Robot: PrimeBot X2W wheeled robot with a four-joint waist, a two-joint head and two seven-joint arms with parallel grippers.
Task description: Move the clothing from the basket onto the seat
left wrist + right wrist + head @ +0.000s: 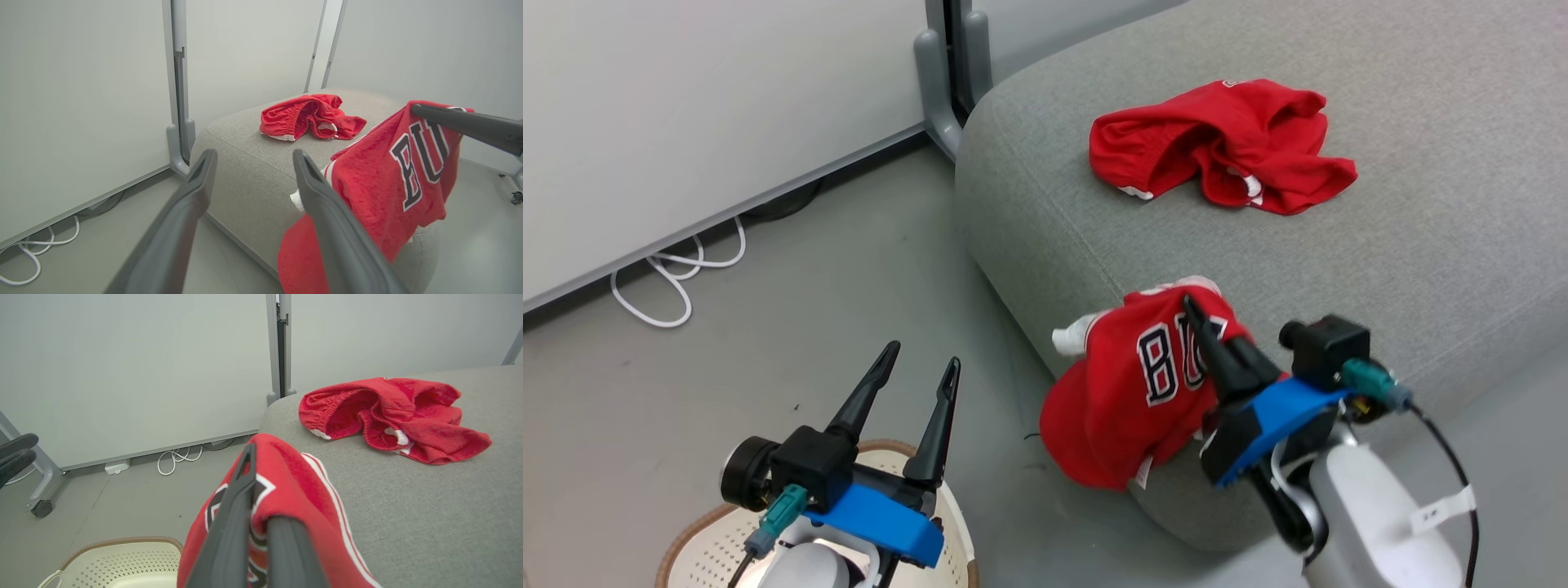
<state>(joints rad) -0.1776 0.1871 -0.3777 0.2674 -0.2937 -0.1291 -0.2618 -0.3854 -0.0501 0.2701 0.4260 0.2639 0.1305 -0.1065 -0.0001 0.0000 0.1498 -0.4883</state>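
Head view: my right gripper (1188, 309), pressed together, pinches the jersey (1127, 392) at the seat's (1421, 204) near edge, long axis hanging down its side. Shorts (1225, 143) lie crumpled on the seat top. My left gripper (924, 355), spread, hovers over the basket (698, 551).
Left wrist view: the jersey's lettering is tilted.
Right wrist view: the basket's bare perforated wall shows.

Right pincer (1194, 309) grips jersey (1123, 392) (shorts (1225, 143) on seat (1421, 245)).

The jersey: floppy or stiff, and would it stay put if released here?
Likely floppy: the jersey droops in folds from the shut right gripper. Probably light, one pinch carries it. It might slide off; much hangs beyond the seat edge.
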